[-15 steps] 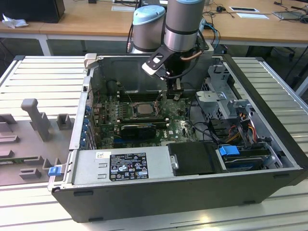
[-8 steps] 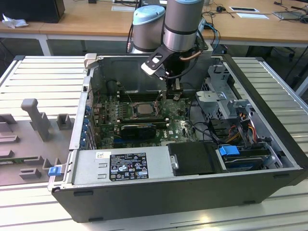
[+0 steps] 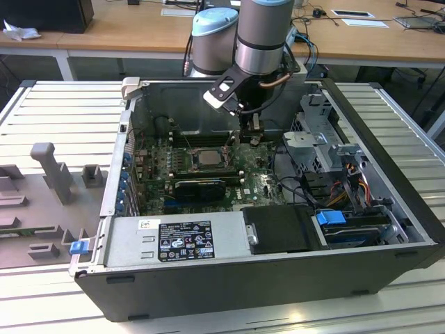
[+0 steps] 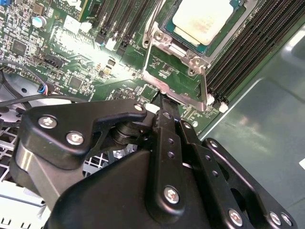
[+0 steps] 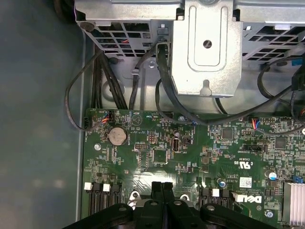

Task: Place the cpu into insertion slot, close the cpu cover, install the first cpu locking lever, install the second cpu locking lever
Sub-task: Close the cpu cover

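Counter [image 3: 62, 104] of metal slats carries an open computer case [image 3: 278, 278], lying on its side. Arm [image 3: 261, 35] reaches down into the case from the far side. Power supply box [image 3: 174, 240] sits along the case's near wall, with the green circuit board [image 3: 261, 184] beyond it. Metal drive cage [image 5: 205, 47] sits past the board edge with black cables [image 5: 164, 86] running under it.

Socket [image 3: 208, 169] is mid-board between the long black memory slots [image 4: 248, 43]. Chip [image 4: 205, 19] is already seated in it, silver top up; in the exterior view the chip [image 3: 206, 158] is toward the exterior view's left of the gripper [image 3: 252, 136]. Metal cover frame [image 4: 159, 36] lies around the chip; can't tell if it is latched. Thin lever rod [image 4: 204, 88] runs along one side of the frame.

In the second wrist view the gripper [image 4: 164, 102] is low over the board, tip just beside the end of the frame; contact unclear. Fingers [image 5: 156, 188] are pressed together side by side, nothing visible between them. Coin battery [image 5: 117, 136] is on the board, well apart from the socket.
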